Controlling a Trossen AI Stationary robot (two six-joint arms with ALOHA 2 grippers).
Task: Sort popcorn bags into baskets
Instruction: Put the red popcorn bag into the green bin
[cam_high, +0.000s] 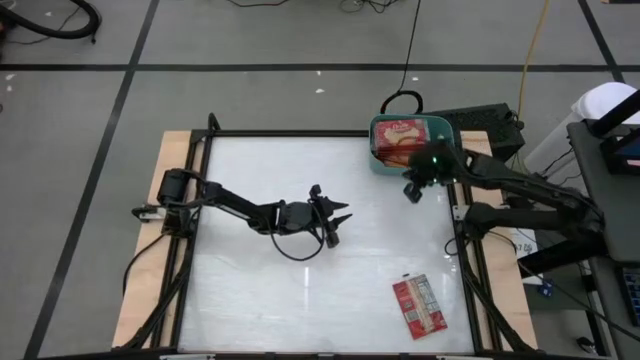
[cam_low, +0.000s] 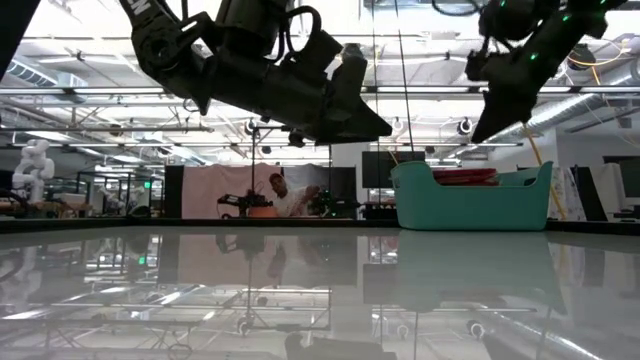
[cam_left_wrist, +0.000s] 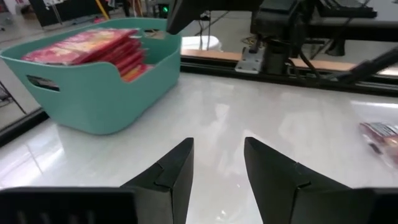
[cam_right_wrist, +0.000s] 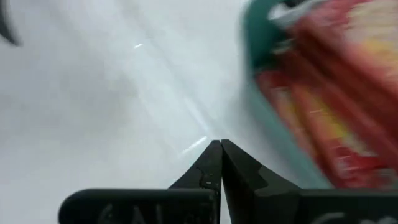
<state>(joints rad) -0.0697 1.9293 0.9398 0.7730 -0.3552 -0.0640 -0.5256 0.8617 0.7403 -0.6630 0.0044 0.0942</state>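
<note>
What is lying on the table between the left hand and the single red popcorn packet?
Nothing: the high view shows bare white tabletop between the left hand and the flat red popcorn packet.

From overhead we look straight down on the whole white table. At tabletop height we look level across its glossy surface into the room behind. The left wrist camera faces across the table to the teal tub, a landmark all four views share. The right wrist camera sits close above the tub's rim, looking down.
</note>
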